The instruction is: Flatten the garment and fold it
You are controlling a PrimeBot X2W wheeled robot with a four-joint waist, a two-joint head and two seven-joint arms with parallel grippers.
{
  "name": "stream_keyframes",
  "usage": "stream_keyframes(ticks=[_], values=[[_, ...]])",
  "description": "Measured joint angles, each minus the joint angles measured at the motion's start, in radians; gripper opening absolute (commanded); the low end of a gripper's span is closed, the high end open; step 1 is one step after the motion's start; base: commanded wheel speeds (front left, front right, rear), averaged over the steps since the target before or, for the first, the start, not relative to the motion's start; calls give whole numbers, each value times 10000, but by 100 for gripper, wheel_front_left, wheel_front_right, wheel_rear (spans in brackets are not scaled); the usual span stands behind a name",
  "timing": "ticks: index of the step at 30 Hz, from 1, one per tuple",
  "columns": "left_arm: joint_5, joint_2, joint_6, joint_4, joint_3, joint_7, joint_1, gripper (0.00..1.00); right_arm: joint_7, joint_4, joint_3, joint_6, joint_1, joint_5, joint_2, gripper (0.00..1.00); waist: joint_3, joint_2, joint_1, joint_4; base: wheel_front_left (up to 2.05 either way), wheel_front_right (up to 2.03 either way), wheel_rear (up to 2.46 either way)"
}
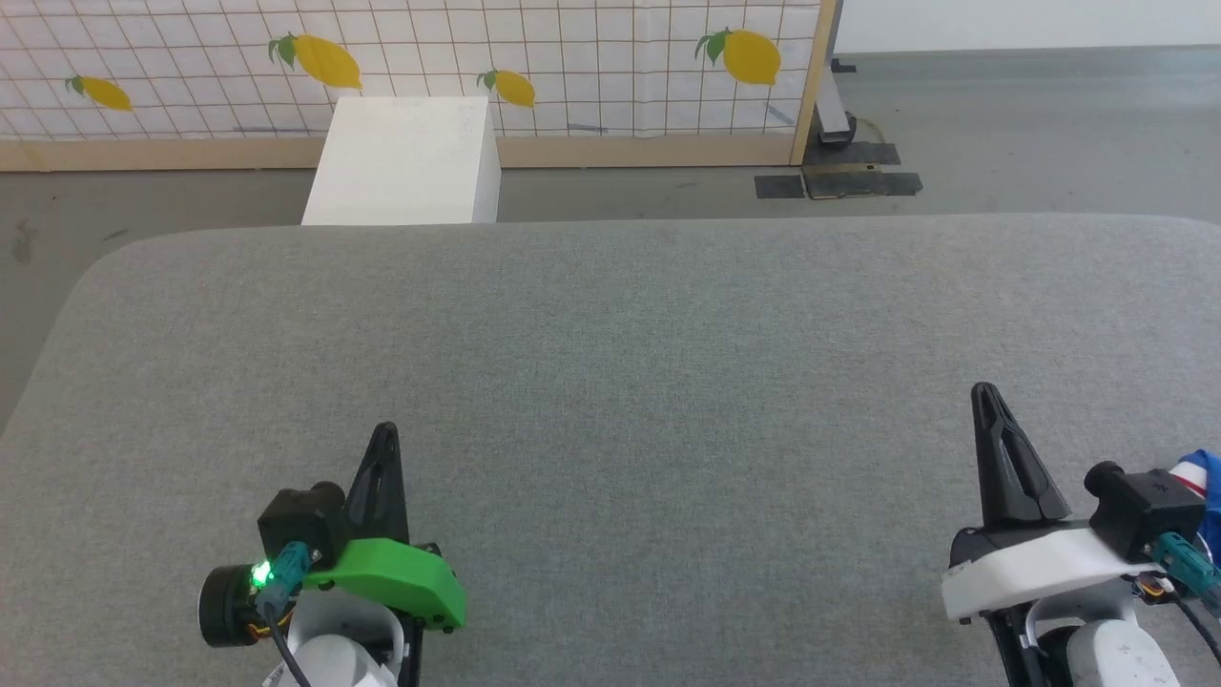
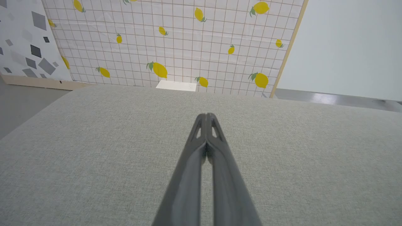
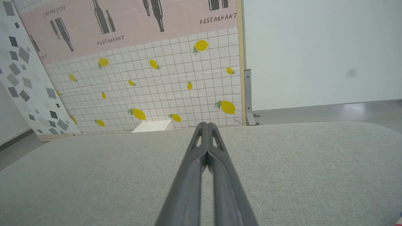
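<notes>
As both arms sit low at the near edge, left gripper: fingers pressed together tip to tip, nothing between them, pointing out over the grey cloth.
Right gripper: likewise closed on itself and holding nothing, well apart from the left.
Garment: a scrap of bright blue with a white-and-red bit at the right edge of the head view, just beside the right wrist; whether it lies bunched or spread cannot be told.
Table: grey fabric top, bare across its middle.
Beyond the table: white box on the floor, lemon-print panel behind it.
Done so far: by my reading, nothing — no flattening, no fold.
Left to do: take hold of the garment, bring it to the middle, spread it flat, then fold.
</notes>
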Motion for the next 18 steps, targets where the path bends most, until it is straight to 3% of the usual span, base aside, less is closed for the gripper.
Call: stream_keyframes(ticks=[18], values=[[303,-77,-163,-364,224,355,146,0,351,-182,56,0,37,-320,0,0,-68,0,1,-20,0,0,0]])
